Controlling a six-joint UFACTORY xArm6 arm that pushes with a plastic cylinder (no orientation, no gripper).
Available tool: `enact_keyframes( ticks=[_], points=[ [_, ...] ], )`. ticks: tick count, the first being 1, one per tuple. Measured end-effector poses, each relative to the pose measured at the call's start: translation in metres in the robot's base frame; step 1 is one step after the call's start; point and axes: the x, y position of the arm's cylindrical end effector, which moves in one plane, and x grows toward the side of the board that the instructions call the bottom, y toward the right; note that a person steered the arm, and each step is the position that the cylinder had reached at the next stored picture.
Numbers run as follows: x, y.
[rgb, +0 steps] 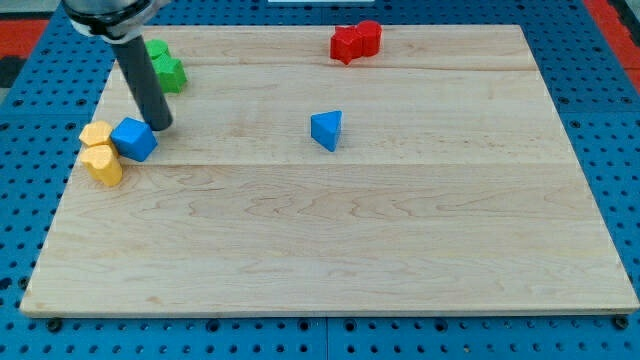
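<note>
At far left of wooden board (400, 250), my tip (161, 127) rests against upper right edge of blue cube (133, 138); rod slants up-left out of view, holds nothing. Blue cube touches two yellow blocks (99, 150) on its left. Green blocks (166, 68) behind rod. Blue triangular block (327, 129) mid-board, point facing down. Red blocks (356, 41) clustered at far edge. Pale grain, glossy blocks.

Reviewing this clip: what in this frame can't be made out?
- Green blocks: partly hidden by the rod; shapes and count unclear.
- My tip: whether it touches the blue block cannot be told.
- Red blocks: pressed together; individual shapes unclear.
- Rod's upper end: cut off by the view's top.
</note>
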Motion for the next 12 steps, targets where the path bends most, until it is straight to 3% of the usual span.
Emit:
enact_keyframes(
  ticks=[2,3,4,5,6,7,8,9,10,12],
  points=[
    [0.007,0.211],
    [-0.027,0.235],
    [-0.053,0.296],
    [0.007,0.311],
    [-0.008,0.27],
    [-0.035,0.296],
    [-0.033,0.236],
    [-0.029,0.214],
    [-0.029,0.293],
    [0.027,0.203]
  ],
)
